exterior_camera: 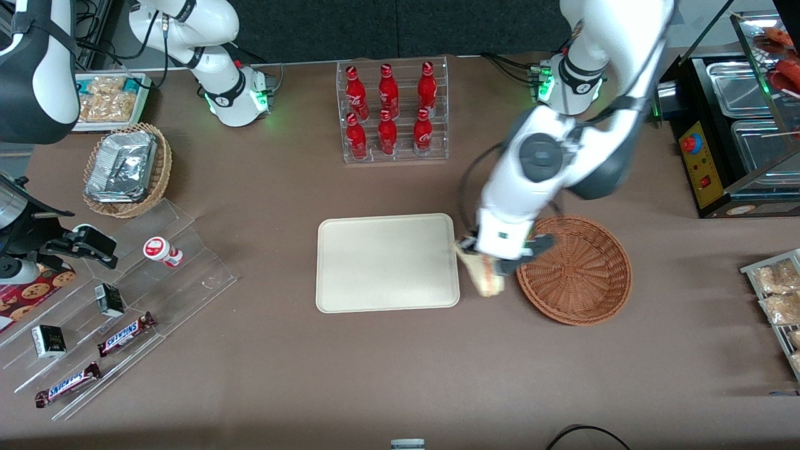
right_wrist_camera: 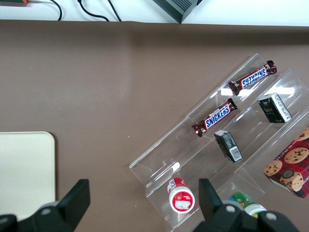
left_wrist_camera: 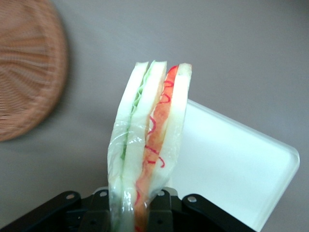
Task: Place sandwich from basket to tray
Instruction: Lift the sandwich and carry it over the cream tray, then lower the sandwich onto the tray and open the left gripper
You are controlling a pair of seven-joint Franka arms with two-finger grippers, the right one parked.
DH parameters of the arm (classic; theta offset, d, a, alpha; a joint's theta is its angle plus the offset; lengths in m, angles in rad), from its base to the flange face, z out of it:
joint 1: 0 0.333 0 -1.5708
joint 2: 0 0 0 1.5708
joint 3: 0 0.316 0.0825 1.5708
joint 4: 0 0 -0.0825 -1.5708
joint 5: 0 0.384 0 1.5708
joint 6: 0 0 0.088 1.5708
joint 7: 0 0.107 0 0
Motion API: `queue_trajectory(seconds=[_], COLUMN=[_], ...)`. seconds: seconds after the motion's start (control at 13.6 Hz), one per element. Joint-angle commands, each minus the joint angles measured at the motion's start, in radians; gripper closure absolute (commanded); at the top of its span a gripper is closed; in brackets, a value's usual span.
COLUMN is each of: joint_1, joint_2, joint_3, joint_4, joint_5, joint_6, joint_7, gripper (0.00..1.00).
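Observation:
My left gripper [exterior_camera: 490, 265] is shut on the sandwich [exterior_camera: 481, 275], a plastic-wrapped wedge of white bread with green and red-orange filling. It holds the sandwich above the bare table, between the reddish-brown wicker basket [exterior_camera: 578, 270] and the cream-white tray [exterior_camera: 387, 262], close to the tray's edge. In the left wrist view the sandwich [left_wrist_camera: 149, 140] sticks out from between the black fingers [left_wrist_camera: 166, 205], with the basket [left_wrist_camera: 26, 67] to one side and a corner of the tray [left_wrist_camera: 241, 169] below it. The basket holds nothing that I can see.
A clear rack of red bottles [exterior_camera: 390, 112] stands farther from the front camera than the tray. A tan basket with foil containers [exterior_camera: 125, 169] and stepped acrylic racks with Snickers bars [exterior_camera: 125, 334] lie toward the parked arm's end. A black appliance [exterior_camera: 731, 144] and snack packets [exterior_camera: 778, 294] lie toward the working arm's end.

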Motion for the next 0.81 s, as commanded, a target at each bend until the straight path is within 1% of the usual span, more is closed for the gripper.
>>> queue_trajectory(seconds=[0.0,0.29,0.59,0.66,0.73], joint_1=[-0.060,-0.165,-0.214,-0.228,-0.238], joint_2=[0.181,0.344,0.436,0.455,0.473], joint_3=[0.004,-0.003,0.000,0.003,0.004], joint_4=[0.198,0.351,0.372,0.372,0.372], joint_5=[0.006,0.011,0.017,0.021,0.041], joint_6=[-0.021,-0.019,0.035,0.039,0.058], joint_7=[0.087,0.074,0.066,0.066,0.066], gripper=[0.97,0.97,0.97,0.94,0.92])
